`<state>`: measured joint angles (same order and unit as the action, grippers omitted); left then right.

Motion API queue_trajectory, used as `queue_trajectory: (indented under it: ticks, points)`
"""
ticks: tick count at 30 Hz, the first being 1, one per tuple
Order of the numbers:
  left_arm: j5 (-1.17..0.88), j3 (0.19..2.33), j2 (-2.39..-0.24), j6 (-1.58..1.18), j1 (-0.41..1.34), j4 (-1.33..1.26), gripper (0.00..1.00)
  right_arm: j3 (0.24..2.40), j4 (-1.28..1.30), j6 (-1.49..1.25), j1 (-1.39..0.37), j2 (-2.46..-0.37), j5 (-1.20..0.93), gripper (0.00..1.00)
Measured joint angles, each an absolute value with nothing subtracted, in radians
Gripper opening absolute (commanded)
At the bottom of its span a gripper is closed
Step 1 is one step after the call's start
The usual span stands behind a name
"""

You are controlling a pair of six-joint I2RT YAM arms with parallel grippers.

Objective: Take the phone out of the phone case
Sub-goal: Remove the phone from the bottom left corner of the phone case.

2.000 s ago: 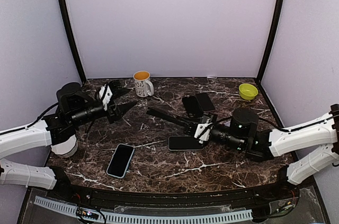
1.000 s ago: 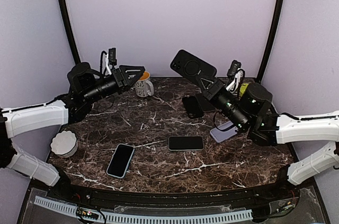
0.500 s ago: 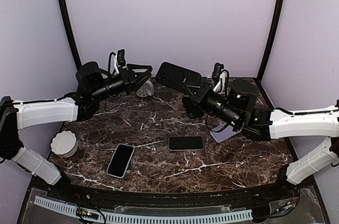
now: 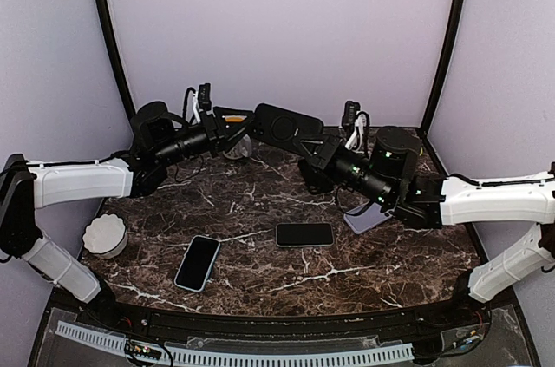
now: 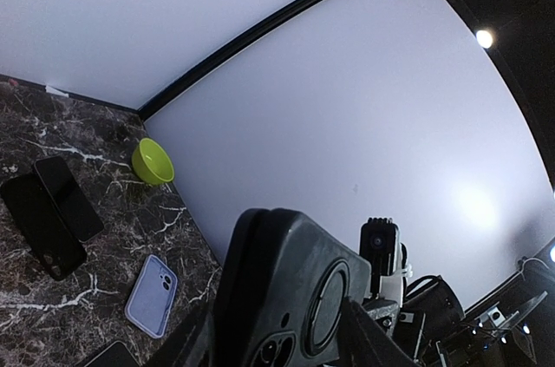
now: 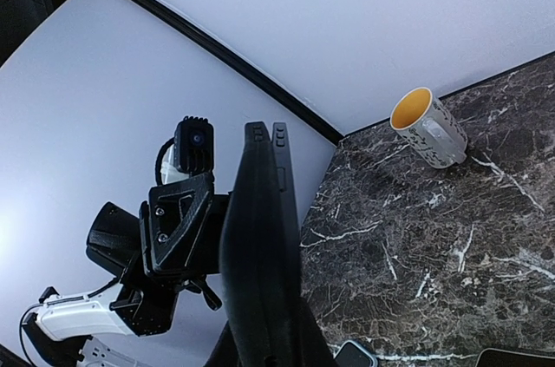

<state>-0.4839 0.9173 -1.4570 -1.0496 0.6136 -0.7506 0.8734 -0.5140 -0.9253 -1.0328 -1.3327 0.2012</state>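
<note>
Left wrist view: left fingers (image 5: 368,345) spread around the raised phone case (image 5: 286,289), which right fingers (image 4: 319,152) clamp.

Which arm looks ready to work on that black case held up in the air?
The left. The right gripper clamps the black case aloft, so it is busy; the left gripper has its fingers either side of the case's free end.

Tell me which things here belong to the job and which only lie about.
Job: black phone case, right gripper holding it, left gripper at its other end.
Lying about: mug, green bowl, lilac case, black phone, blue-edged phone, white round object.
</note>
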Motion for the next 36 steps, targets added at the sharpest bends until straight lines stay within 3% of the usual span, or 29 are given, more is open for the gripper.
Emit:
queue_trajectory:
  ticks: [36]
  points:
    - [-0.385,0.954,-1.387,-1.053,0.644,-0.601,0.46,0.923,-0.467,-0.812,-1.035,-1.380,0.294,0.00]
